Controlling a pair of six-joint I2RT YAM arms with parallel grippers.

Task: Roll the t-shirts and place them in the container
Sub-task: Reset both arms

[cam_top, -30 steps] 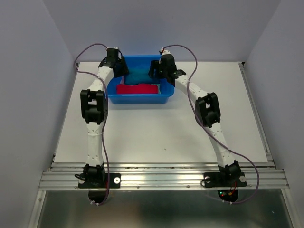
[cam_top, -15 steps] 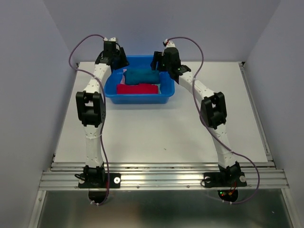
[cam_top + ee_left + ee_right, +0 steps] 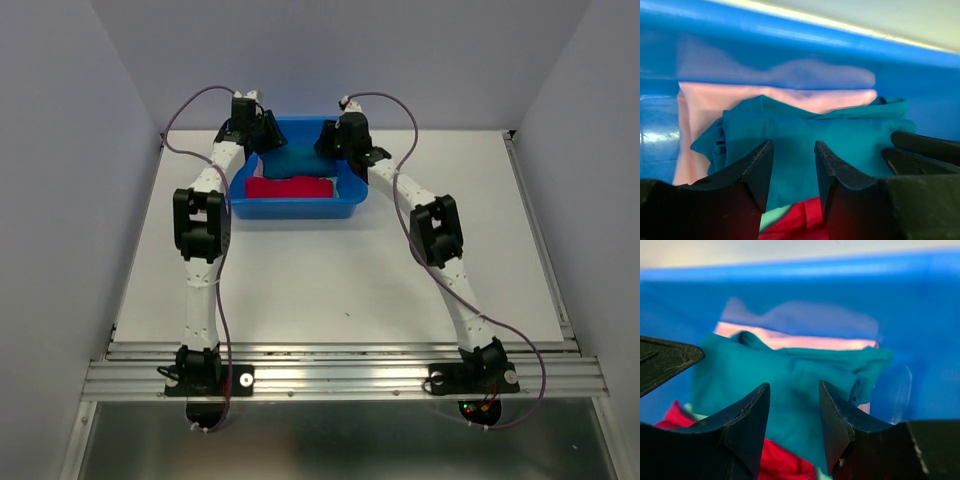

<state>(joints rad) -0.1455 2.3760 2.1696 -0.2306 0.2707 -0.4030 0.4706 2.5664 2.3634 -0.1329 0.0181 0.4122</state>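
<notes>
A teal t-shirt (image 3: 296, 160) lies bundled at the back of the blue tub (image 3: 290, 211). In front of it is a red t-shirt (image 3: 290, 187), and a pink one (image 3: 702, 102) lies behind it against the tub wall. My left gripper (image 3: 262, 135) hangs over the teal bundle's left end and my right gripper (image 3: 335, 140) over its right end. In the left wrist view the left gripper (image 3: 793, 146) is open, with teal cloth (image 3: 805, 125) beyond the gap. The right gripper (image 3: 794, 386) is likewise open before the teal cloth (image 3: 790, 367), gripping nothing.
The tub wall (image 3: 790, 45) rises close behind the shirts. The right gripper's fingers (image 3: 925, 150) show at the right edge of the left wrist view. A left finger (image 3: 665, 360) shows at the left of the right wrist view. White table (image 3: 330, 280) lies in front of the tub.
Both grippers lifted off and drew outward from the teal bundle, then came back in over its ends. Both pairs of jaws now stand narrower than before.
</notes>
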